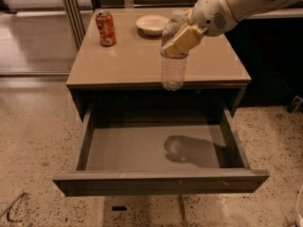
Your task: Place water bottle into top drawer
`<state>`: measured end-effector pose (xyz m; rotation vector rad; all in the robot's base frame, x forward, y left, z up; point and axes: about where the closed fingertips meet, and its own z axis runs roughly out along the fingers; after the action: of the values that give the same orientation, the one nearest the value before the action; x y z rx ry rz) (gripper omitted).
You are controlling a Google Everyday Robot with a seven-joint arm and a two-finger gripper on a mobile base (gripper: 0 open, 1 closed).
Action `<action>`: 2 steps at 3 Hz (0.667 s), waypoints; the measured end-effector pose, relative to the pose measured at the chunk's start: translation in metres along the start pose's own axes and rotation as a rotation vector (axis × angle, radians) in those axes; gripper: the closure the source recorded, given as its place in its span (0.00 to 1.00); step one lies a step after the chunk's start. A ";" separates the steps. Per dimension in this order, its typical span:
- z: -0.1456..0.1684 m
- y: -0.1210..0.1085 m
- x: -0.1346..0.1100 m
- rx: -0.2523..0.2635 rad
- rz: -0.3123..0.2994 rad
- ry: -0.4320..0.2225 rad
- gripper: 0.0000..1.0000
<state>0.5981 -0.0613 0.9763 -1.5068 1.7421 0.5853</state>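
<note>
Gripper [182,40] jaws clamped on upper part of water bottle [173,71]; bottle upright, held in air at tabletop [123,63] front edge, above the pulled-out top drawer [161,181]

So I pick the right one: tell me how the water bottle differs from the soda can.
The water bottle is clear; the soda can is orange-red. The bottle is taller than the can. The gripper holds the bottle aloft by the cabinet's front edge; the can stands on that cabinet. Both are roughly upright.
</note>
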 end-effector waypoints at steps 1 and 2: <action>0.005 0.005 0.011 0.017 -0.027 0.016 1.00; 0.023 0.026 0.041 0.028 -0.047 0.010 1.00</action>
<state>0.5776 -0.0647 0.9273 -1.5292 1.7108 0.5282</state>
